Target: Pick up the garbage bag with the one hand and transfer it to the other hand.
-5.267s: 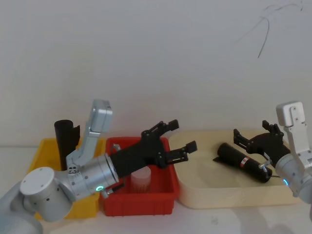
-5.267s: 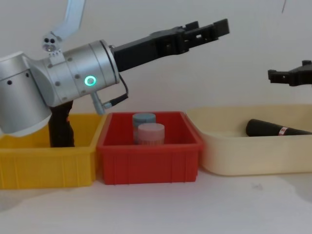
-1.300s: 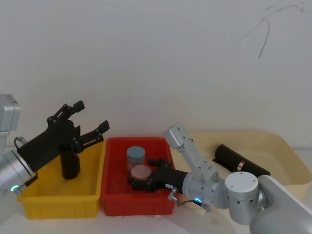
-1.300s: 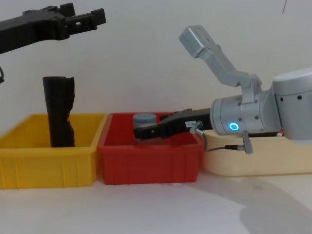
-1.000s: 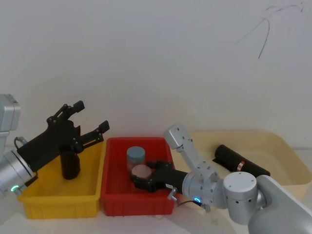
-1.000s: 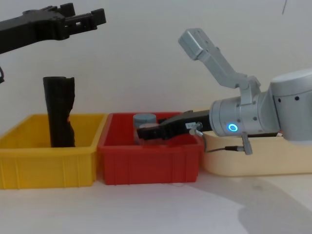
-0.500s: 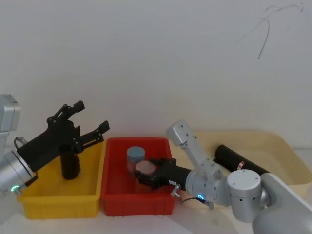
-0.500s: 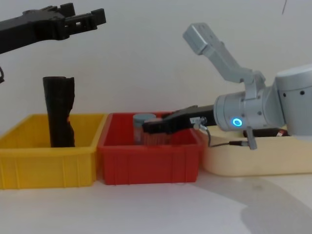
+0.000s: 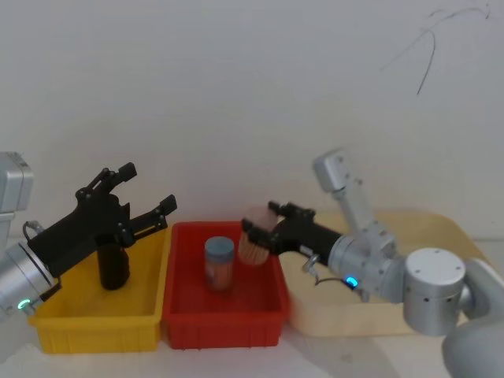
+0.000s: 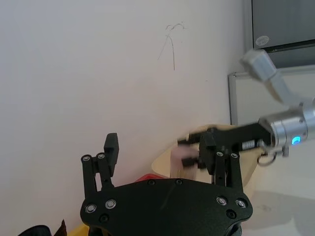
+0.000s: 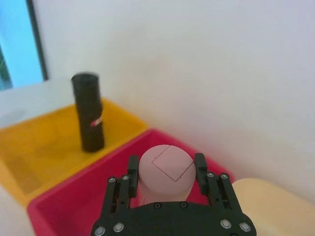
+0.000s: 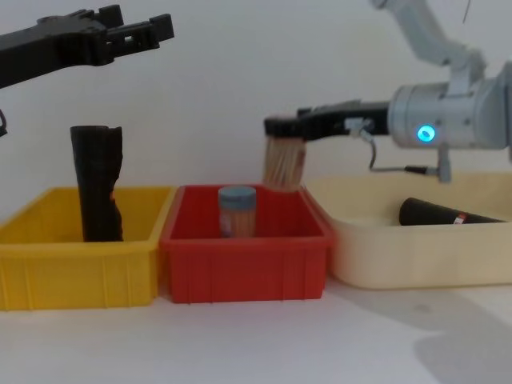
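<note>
Chest view: blue-lid jar (image 12: 237, 210) in red bin (image 12: 244, 264).

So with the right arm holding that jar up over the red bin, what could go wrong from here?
1. The right gripper grips the pink-lidded jar only near its lid; it could slip and drop onto the red bin or the blue-lidded jar.
2. The task's garbage bag stands untouched in the yellow bin; the open left gripper hovers above, so the handover may never start.

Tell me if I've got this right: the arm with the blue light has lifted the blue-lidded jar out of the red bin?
Not quite: the right gripper holds the pink-lidded jar above the red bin. The blue-lidded jar stands inside it, as the chest view shows.
</note>
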